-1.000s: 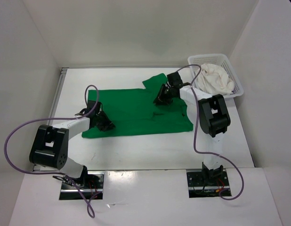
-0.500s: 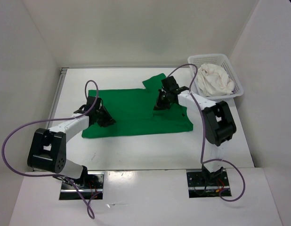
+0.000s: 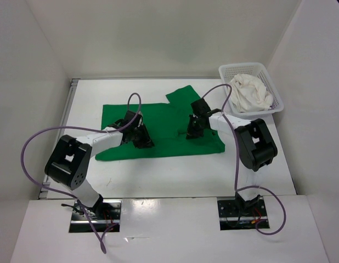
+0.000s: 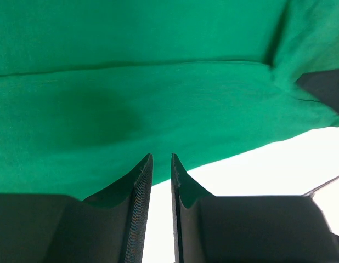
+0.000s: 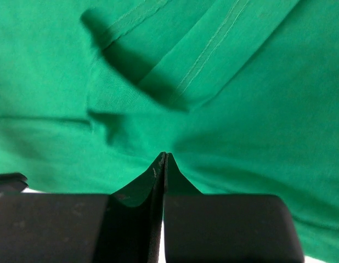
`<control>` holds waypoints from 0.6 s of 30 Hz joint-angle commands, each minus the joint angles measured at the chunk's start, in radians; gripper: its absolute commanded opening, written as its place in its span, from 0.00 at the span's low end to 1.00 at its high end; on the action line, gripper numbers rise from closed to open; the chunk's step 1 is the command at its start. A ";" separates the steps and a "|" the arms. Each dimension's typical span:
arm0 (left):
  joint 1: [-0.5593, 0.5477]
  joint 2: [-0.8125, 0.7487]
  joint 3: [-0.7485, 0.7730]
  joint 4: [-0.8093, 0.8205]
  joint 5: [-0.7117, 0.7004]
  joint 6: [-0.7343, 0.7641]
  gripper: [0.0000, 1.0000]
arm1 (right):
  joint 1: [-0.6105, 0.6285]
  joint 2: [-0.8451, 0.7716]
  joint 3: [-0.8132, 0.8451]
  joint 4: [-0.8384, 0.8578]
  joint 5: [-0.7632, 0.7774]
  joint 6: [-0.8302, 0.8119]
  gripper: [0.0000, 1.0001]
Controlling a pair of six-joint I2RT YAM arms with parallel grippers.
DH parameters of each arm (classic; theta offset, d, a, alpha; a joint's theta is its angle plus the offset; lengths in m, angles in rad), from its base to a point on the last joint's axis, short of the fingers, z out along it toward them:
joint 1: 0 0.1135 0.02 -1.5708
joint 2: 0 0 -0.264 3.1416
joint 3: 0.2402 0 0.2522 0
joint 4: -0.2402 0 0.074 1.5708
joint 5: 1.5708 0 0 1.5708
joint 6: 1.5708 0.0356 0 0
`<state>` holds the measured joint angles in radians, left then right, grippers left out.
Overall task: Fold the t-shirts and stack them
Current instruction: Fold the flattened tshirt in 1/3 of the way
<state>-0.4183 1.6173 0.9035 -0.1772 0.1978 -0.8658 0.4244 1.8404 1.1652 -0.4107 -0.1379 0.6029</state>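
Green t-shirt [image 3: 164,118] spread flat, roughly rectangular, across the middle of the top view on smooth white worktop [image 3: 158,175]; soft knit, one sleeve jutting from upper edge. Left hand [image 4: 161,159] low over cloth near its lower hem, ribbed black fingers a narrow slit apart, nothing seen between. Right hand [image 5: 164,156] right of centre, fingers pressed tight together, empty, just above the green cloth below a folded, double-stitched hem. White t-shirt [image 3: 249,96] crumpled in plastic mesh basket [image 3: 241,67], upper right.
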 commanded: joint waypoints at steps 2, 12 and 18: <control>0.003 0.030 0.032 0.039 0.023 0.010 0.26 | -0.019 0.077 0.105 0.046 0.020 -0.034 0.00; 0.003 0.030 -0.028 0.039 -0.018 0.030 0.28 | -0.029 0.233 0.319 0.046 0.060 -0.032 0.00; 0.003 0.001 -0.028 0.030 -0.047 0.021 0.28 | -0.019 0.341 0.539 0.003 -0.006 -0.023 0.00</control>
<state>-0.4175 1.6463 0.8787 -0.1570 0.1753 -0.8631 0.4015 2.1677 1.6199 -0.4042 -0.1204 0.5823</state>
